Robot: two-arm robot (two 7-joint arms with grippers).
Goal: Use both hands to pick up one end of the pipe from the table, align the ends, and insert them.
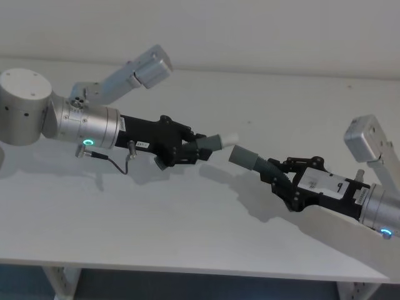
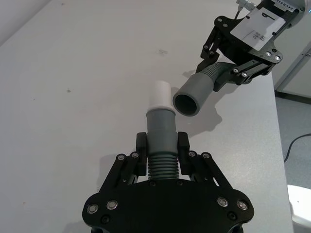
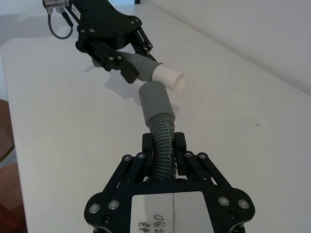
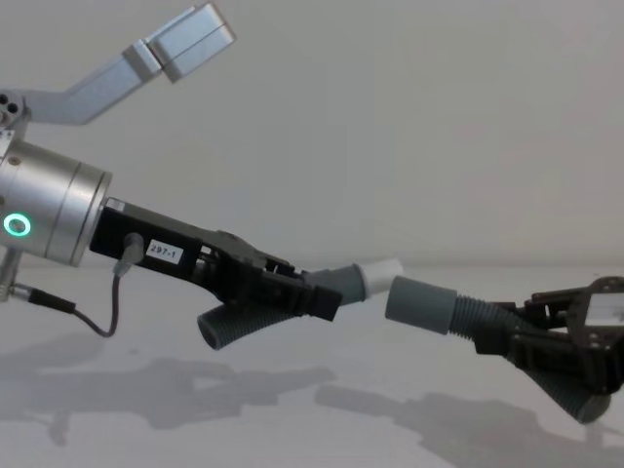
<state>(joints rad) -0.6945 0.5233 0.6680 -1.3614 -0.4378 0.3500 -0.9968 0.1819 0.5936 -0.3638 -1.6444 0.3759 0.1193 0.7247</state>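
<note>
Lab-like robot test bench, plain white table, bare pale wall, metal table legs

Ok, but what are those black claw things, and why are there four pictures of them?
Those are a robot's two hands, called grippers, each on a silver arm. One picture looks down from the robot's head and one looks across from its chest. The other two come from cameras on the wrists, so each looks along its own claw. The left gripper is shut on a ribbed grey hose piece with a white tip. The right gripper is shut on a second hose piece that ends in a wider grey sleeve. Both pieces are held up above the white table. The tip and the sleeve are close but not yet joined.
</note>
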